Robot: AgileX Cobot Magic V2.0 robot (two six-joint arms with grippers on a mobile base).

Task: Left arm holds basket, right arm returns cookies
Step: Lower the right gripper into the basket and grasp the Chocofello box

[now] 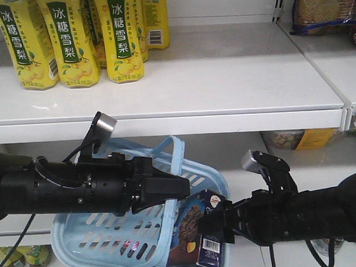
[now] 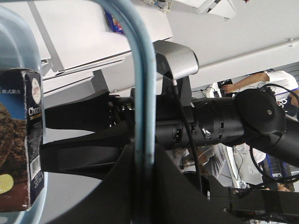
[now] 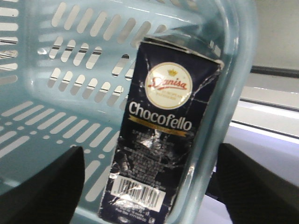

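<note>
Shelving (image 1: 211, 79) in white fills the background. Below it we see the light blue basket (image 1: 82, 235) hanging by its hoop handle (image 2: 142, 70), on which the left gripper (image 1: 171, 190) is clamped. The right gripper (image 2: 44, 138) is spread wide around the cookies (image 3: 163, 135), touching neither side. The box stands upright against the wall at the basket's right end.

White store shelves (image 1: 223, 78) carry yellow drink cartons (image 1: 67, 38) upper left and a biscuit pack (image 1: 323, 6) upper right.

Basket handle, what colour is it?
The basket handle is light blue; clearest in the left wrist view.
</note>
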